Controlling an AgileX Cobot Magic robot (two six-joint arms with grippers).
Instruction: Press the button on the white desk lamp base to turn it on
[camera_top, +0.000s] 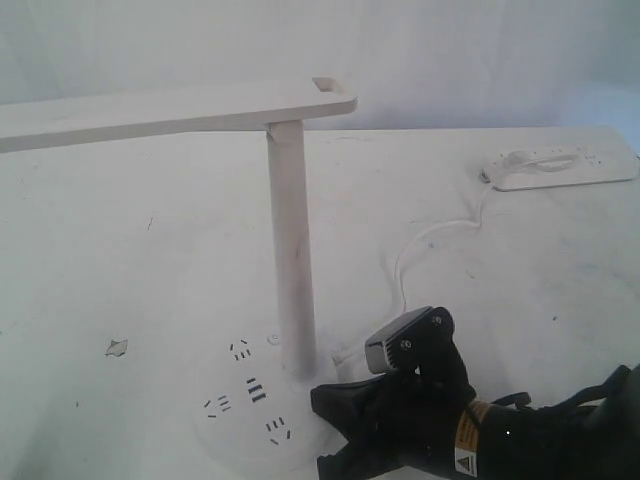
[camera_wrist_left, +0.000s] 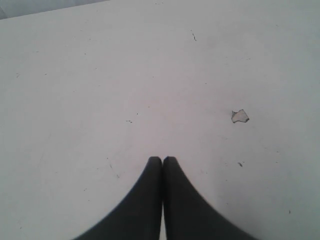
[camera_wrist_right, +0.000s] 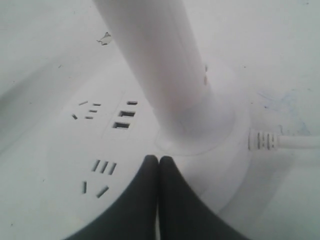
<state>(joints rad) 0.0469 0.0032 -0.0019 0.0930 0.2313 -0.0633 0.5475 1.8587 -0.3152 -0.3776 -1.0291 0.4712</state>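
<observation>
The white lamp base (camera_wrist_right: 60, 165) lies flat on the tabletop (camera_top: 120, 250), and its pole (camera_wrist_right: 160, 75) stands up from it. The right pincer (camera_wrist_right: 159, 161) is closed and empty, its tips over the base near the pole's foot. The button (camera_top: 272, 340) is probably the small round mark beside the pole, but its sun sign is too small to see. The left pincer (camera_wrist_left: 162, 160) is closed too, over bare tabletop. The base looks like hard, smooth plastic. I think it needs no hold, only a closed tip pressing straight down, since a sideways push may slide it.
</observation>
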